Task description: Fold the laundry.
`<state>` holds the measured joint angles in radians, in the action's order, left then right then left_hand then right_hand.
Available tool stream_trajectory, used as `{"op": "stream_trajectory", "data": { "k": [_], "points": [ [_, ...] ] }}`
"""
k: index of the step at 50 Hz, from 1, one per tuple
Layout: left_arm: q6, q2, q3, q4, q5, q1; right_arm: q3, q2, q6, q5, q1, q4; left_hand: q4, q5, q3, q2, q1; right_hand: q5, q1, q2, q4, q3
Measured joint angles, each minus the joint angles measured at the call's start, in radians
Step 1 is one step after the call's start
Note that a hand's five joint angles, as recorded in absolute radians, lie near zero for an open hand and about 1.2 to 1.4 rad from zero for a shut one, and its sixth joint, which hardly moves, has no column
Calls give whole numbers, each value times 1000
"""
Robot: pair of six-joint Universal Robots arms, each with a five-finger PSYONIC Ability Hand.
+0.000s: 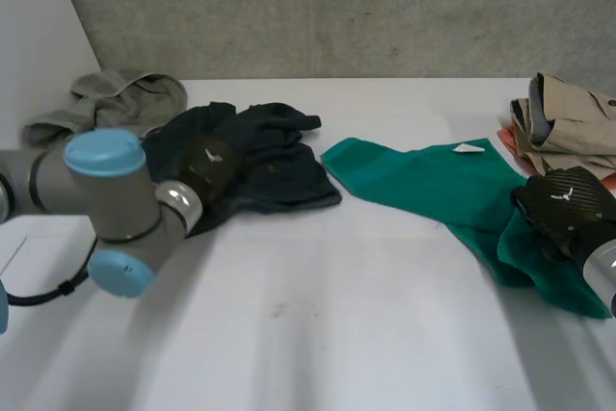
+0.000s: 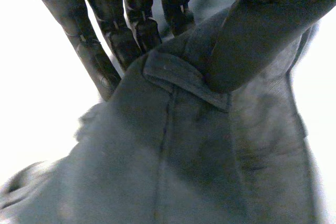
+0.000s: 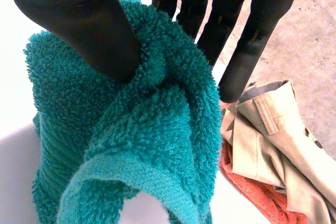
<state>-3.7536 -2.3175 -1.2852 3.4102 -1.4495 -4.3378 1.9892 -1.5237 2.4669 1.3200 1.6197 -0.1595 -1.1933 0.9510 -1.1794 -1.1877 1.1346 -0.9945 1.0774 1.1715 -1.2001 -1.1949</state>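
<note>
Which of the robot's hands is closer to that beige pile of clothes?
Right. The right hand, pinching the green towel, sits just beside the beige pile; the left hand grips the dark garment across the table.

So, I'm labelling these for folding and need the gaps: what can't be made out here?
- Dark garment: its type; crumpled, partly under the left hand in the head view.
- Green towel: near corner, bunched in the right hand, head view.
- Beige garment and orange cloth: extent; cut by the views' edges, orange mostly covered.
</note>
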Motion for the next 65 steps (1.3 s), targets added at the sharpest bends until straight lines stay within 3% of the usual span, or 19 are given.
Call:
{"op": "stream_trajectory", "data": {
  "k": [6,11,13,14,16,17,18,21,22,30,41,43,47,56,65],
  "points": [
    [-5,95,82,150,-266,-75,4,0,-2,0,8,-6,-2,0,-5,-5,0,0,0,0,0,0],
    [-25,190,126,340,-410,-218,5,0,0,1,35,-6,-3,0,-10,-8,0,0,0,0,0,0],
    [-33,202,131,372,-428,-247,5,0,0,2,43,-6,0,-3,-7,-5,-9,0,0,0,0,0],
    [-43,212,133,400,-440,-272,6,0,1,2,52,-6,104,-103,97,98,-124,0,0,0,0,0],
    [-57,217,129,426,-446,-292,9,0,2,3,64,-5,502,-486,487,497,-562,0,0,0,0,0],
    [-59,217,127,429,-446,-293,9,0,2,4,66,-5,588,-556,571,597,-633,0,0,0,0,0],
    [-68,216,109,436,-438,-289,11,0,2,4,74,-5,843,-784,819,845,-844,0,0,0,0,0],
    [-76,215,65,435,-416,-266,14,0,3,2,80,-5,866,-805,842,856,-861,0,0,0,0,0],
    [-78,215,41,432,-405,-253,15,0,3,1,82,-5,963,-894,943,955,-910,0,0,0,0,0],
    [-78,225,-118,381,-334,-133,19,-2,3,-13,90,2,964,-894,944,957,-910,0,0,0,0,0],
    [7,292,-266,199,-192,102,-1,-126,13,-154,159,83,967,-899,945,962,-910,0,0,0,0,0],
    [16,294,-269,193,-184,114,-8,-139,18,-164,164,92,967,-899,945,962,-910,0,0,0,0,0],
    [79,298,-273,169,-136,198,-90,-234,113,-224,220,150,979,-899,958,976,-916,-2,0,0,-1,0],
    [161,183,-195,169,-84,280,-247,-355,403,-275,300,171,982,-899,958,979,-920,-5,0,0,-1,0],
    [288,61,-123,167,-16,326,-302,-411,496,-282,314,168,982,-899,958,979,-920,-5,0,0,-1,0]
  ]
}}
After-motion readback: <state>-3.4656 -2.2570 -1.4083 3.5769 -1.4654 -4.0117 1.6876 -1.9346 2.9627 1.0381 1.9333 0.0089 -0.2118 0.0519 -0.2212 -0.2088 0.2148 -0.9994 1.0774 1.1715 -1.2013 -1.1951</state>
